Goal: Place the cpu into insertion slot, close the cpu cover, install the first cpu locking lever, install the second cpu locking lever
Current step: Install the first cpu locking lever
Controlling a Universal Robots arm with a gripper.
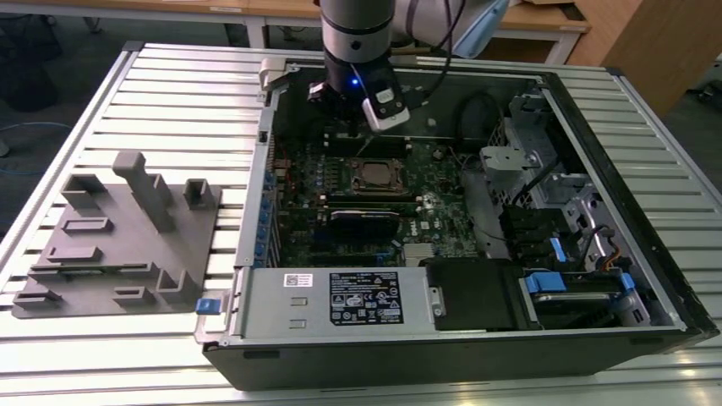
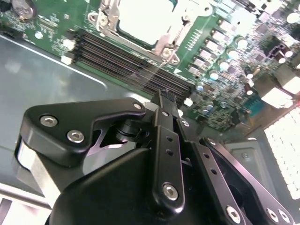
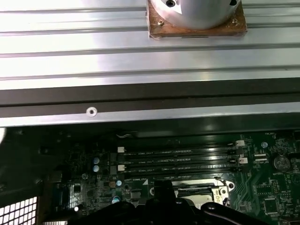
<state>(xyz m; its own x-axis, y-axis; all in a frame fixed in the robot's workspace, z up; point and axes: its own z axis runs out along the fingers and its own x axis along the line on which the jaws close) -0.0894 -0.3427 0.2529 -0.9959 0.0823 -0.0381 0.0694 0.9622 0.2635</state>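
Silvery cpu [image 2: 143,18] lies flat in the insertion slot [image 1: 352,179], top upward.

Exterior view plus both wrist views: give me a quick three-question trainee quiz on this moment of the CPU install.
1. True or false: the cpu lies in the insertion slot.
2. What stands on the table at the exterior view's left of the computer case? A) a grey fixture tray B) a keyboard C) a monitor
3. Fill in the colour: the gripper hangs above the ___ circuit board, near the long memory slots.

Key: 1 true; 2 A; 3 green.
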